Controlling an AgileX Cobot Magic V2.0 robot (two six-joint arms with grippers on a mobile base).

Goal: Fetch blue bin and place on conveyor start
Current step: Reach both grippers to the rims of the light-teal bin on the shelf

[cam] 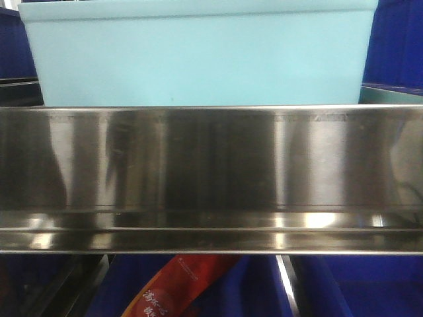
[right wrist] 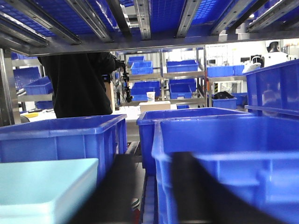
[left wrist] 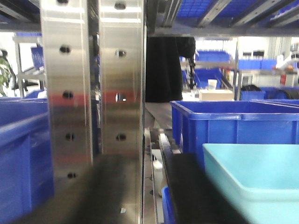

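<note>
The blue bin [cam: 198,56], a light aqua tub, stands on a shelf just behind a steel rail. In the left wrist view the blue bin [left wrist: 257,182] fills the lower right, and my left gripper [left wrist: 149,198] is open, its right finger [left wrist: 196,191] close beside the bin's outer left wall. In the right wrist view the blue bin [right wrist: 42,186] lies at lower left, and my right gripper [right wrist: 161,200] is open, its left finger [right wrist: 117,191] alongside the bin's right wall. I cannot tell whether either finger touches it. Neither gripper holds anything. The conveyor start is out of view.
A shiny stainless-steel shelf rail [cam: 211,172] crosses in front of the bin. A perforated steel upright [left wrist: 88,93] stands left of my left gripper. Dark blue bins [right wrist: 224,154] crowd the right and back [left wrist: 233,121]. A red packet [cam: 185,284] lies on the shelf below. A person in black [right wrist: 79,84] stands behind.
</note>
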